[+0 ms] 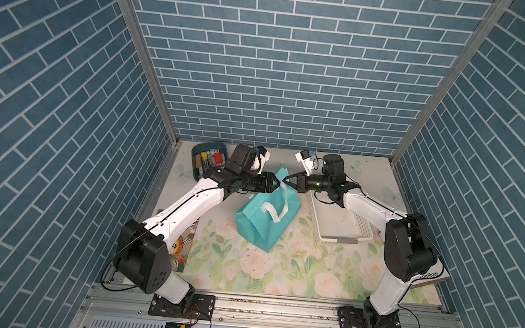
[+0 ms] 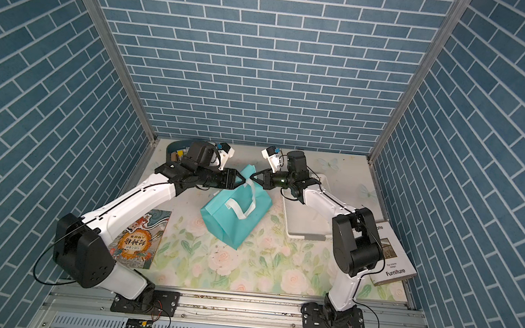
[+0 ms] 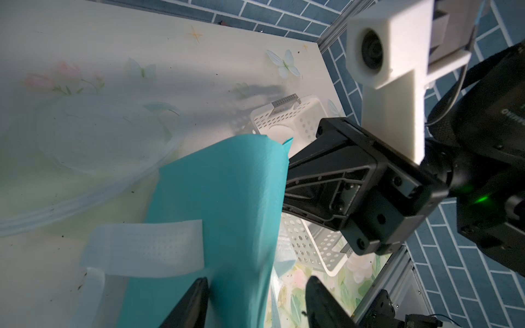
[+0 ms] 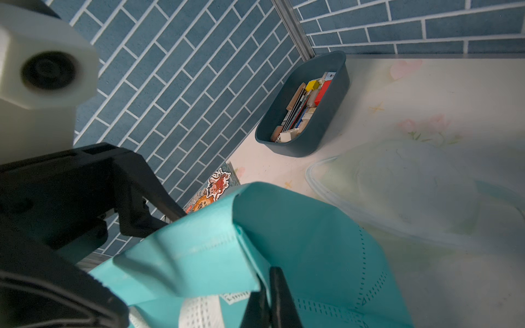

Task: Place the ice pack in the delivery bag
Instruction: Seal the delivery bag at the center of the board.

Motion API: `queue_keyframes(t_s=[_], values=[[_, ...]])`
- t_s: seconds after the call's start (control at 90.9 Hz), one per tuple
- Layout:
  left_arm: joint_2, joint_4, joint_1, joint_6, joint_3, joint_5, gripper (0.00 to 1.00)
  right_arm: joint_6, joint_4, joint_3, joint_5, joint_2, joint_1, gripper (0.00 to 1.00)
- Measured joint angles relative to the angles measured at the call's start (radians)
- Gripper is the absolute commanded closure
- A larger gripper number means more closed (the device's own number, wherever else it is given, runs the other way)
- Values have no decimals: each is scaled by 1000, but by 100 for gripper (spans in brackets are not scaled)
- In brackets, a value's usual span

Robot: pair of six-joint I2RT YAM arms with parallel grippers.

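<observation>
Delivery bag (image 1: 261,217), teal with white strap handles, lies slumped on the floral worktop (image 1: 277,271), its mouth end raised toward the back wall where both arms meet it. The ice pack (image 3: 96,142) can't be made out in view, apparently not yet inside. With the right tool (image 4: 272,286) pinching the rim and the left tool (image 3: 257,281) spread with bag fabric between its jaws, the step looks like opening the mouth, so next the left tool should close on its edge and draw it apart.
</observation>
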Motion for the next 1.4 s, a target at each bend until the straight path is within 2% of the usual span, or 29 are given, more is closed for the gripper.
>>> queue_keyframes(t_s=[0.154, 0.286, 0.363, 0.429, 0.55, 0.902, 0.935, 1.012, 1.166, 1.254, 1.298, 1.353, 1.397], values=[[75, -6, 0, -8, 84, -3, 44, 0, 0, 0, 0, 0, 1, 100], [131, -12, 0, -8, 137, 1, 55, 0, 0, 0, 0, 0, 4, 100], [163, -29, 0, -2, 169, 2, 66, 0, 0, 0, 0, 0, 6, 100], [187, -49, 0, 6, 198, 3, 81, 0, -2, 0, 2, 0, 7, 100], [218, -69, 2, 19, 229, 6, 100, 0, -10, 0, 13, 0, 6, 100], [189, -53, 1, 24, 195, 3, 100, 0, -13, 0, 13, 0, 13, 100], [185, -53, 2, 24, 192, 3, 91, 0, -13, 0, 13, -1, 15, 100], [183, -55, 2, 26, 192, 6, 78, 0, -11, 0, 13, -2, 16, 100], [188, -56, 0, 24, 197, 31, 69, -1, -7, 0, 11, -2, 24, 100], [201, -57, 1, 24, 210, 39, 72, -2, -9, 4, 14, -2, 31, 100], [209, -62, 1, 26, 217, 39, 82, -2, -12, 5, 18, -2, 34, 100], [215, -72, 2, 33, 227, 38, 99, -2, -15, 5, 18, -2, 34, 100], [220, -81, 3, 39, 233, 38, 100, -4, -17, 6, 20, -2, 34, 100]])
